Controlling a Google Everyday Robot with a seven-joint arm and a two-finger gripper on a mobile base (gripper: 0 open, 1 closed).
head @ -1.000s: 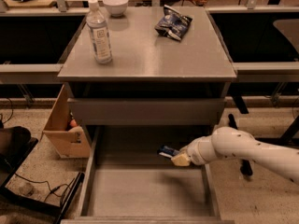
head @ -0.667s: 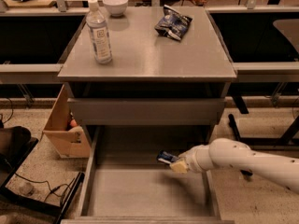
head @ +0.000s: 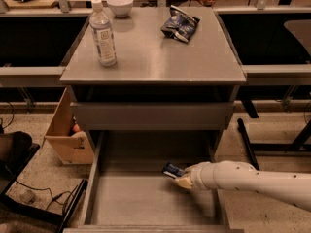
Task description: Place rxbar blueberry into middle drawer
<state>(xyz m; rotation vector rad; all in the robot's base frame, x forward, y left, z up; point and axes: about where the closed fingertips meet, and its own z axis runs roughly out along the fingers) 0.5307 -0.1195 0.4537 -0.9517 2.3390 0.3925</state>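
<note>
Over the middle drawer [head: 141, 200], below bottle [head: 103, 33] and bag [head: 181, 25], gripper [head: 181, 177] holds rxbar blueberry [head: 172, 170].

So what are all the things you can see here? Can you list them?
water bottle: one, clear with a white cap, upright on the left of the cabinet top
bowl: one, white, at the back of the cabinet top
snack bag: one, blue and white, back right of the cabinet top
cabinet: one, grey, centre
upper drawer: one, grey, shut
middle drawer: one, grey, pulled open below it
cardboard box: one, brown, on the floor to the left
rxbar blueberry: one, dark blue, held over the open drawer
arm: one, white, reaching in from the right
hand: one, pale, over the drawer, gripping the bar
</note>
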